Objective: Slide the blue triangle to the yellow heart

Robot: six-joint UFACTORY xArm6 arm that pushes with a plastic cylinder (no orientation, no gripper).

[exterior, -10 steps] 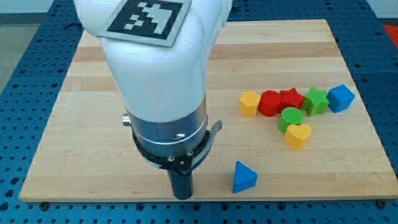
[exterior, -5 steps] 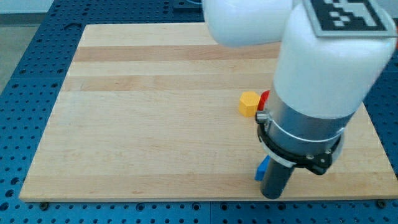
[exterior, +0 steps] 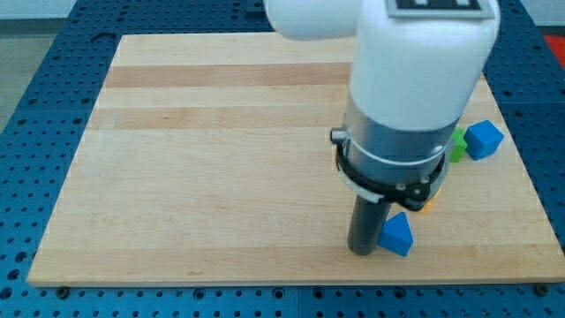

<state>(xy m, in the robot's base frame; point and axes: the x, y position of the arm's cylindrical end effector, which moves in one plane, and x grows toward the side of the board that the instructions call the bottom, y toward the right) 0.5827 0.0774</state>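
Note:
The blue triangle [exterior: 397,235] lies near the view's bottom edge of the wooden board, right of centre. My tip [exterior: 362,252] stands right against its left side. The yellow heart is almost wholly hidden behind the arm; only a small yellow-orange sliver [exterior: 427,207] shows just above and right of the triangle. The arm's white and grey body covers the middle right of the board.
A blue cube-like block [exterior: 484,139] sits at the view's right, with a sliver of a green block [exterior: 457,144] beside it. Other blocks are hidden behind the arm. The board's bottom edge [exterior: 265,281] runs close below my tip.
The arm swept right along the board's bottom, then came back left. The blue triangle has moved right and now lies to the right of my tip, close under the yellow heart.

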